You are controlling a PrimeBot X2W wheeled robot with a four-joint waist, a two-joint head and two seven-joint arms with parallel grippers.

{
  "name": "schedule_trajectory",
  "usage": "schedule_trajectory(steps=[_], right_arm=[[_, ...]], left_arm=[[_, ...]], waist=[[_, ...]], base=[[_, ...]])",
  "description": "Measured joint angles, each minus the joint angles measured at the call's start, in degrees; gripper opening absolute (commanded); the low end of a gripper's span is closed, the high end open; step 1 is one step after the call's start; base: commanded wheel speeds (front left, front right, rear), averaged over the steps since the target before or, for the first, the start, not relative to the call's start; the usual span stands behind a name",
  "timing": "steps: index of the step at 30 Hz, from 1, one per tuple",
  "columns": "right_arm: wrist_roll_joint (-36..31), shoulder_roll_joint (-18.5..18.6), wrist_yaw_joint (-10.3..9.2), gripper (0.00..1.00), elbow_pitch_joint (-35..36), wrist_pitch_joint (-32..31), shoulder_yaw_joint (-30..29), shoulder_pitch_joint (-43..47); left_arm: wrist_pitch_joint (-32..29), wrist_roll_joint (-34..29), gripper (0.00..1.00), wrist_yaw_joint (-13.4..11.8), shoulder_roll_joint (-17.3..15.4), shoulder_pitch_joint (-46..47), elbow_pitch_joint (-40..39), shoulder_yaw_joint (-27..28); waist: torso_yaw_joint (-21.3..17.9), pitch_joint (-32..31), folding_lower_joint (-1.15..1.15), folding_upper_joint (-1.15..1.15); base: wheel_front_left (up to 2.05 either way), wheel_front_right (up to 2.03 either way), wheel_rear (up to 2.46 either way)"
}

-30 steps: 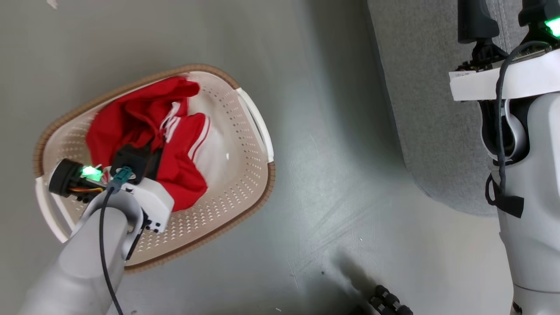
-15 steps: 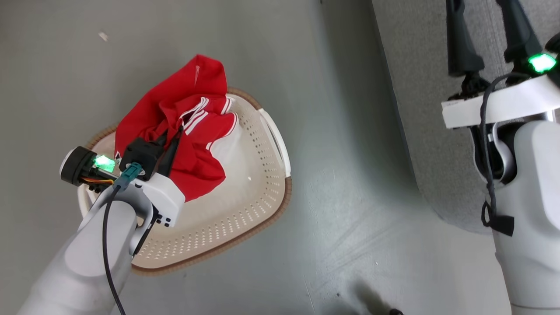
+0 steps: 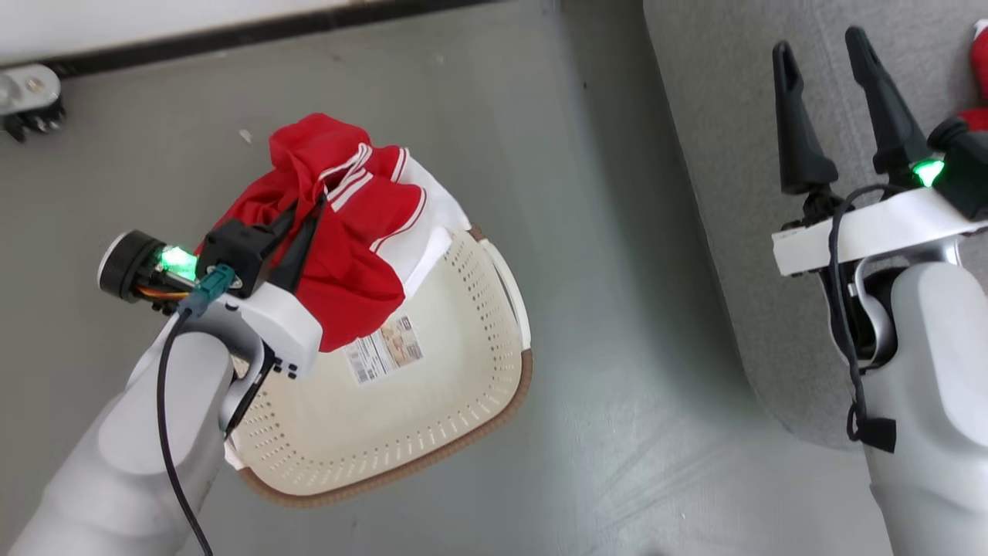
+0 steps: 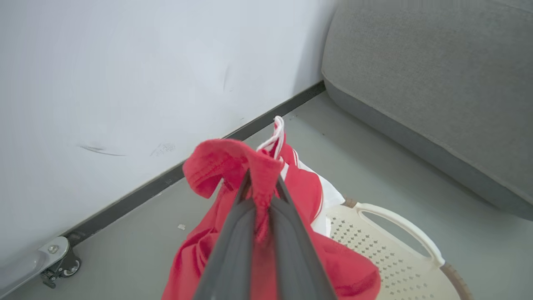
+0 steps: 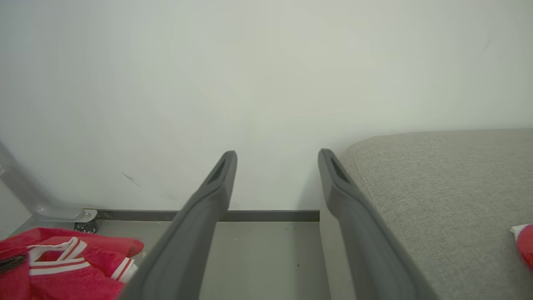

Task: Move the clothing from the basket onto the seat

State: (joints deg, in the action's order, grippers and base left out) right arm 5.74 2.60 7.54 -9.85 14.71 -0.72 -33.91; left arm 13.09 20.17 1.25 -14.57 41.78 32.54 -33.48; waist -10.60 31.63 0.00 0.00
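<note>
My left pincer is clamped narrow on a red sports garment. In the left wrist view the two fingers meet on a pinched fold at the top of the bunch, and the rest hangs down around and below them. The bundle's long axis runs along the fingers. Its white-striped edge is turned toward the grey sofa cushion and its crumpled red end toward the wall.

The garment hangs over the far end of the cream laundry basket, which stands on the grey floor. I can't tell whether the lowest folds touch the rim. The paper label on the basket's floor is uncovered, just beside the cloth's lower edge.

My right pincer is spread wide and holding nothing, over the cushion's near edge. A second red piece lies on the cushion near its right edge.
</note>
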Motion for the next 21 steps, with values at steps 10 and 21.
schedule_trajectory(steps=[10, 21], right_arm=[[-1.2, 0.0, 0.0, 1.0, -1.7, 0.0, -0.1, 3.9], [-1.7, 0.0, 0.0, 1.0, -3.8, 0.0, 1.6, 7.8]], left_arm=[[-2.5, 1.1, 0.0, 2.0, 0.2, 1.3, -2.0, -0.6], [-5.7, 3.1, 0.0, 3.5, 1.9, 1.3, -3.8, -1.7]], waist=[[1.0, -6.4, 0.0, 0.0], [1.7, -12.7, 0.0, 0.0]], base=[[0.0, 0.0, 0.0], [0.0, 0.0, 0.0]])
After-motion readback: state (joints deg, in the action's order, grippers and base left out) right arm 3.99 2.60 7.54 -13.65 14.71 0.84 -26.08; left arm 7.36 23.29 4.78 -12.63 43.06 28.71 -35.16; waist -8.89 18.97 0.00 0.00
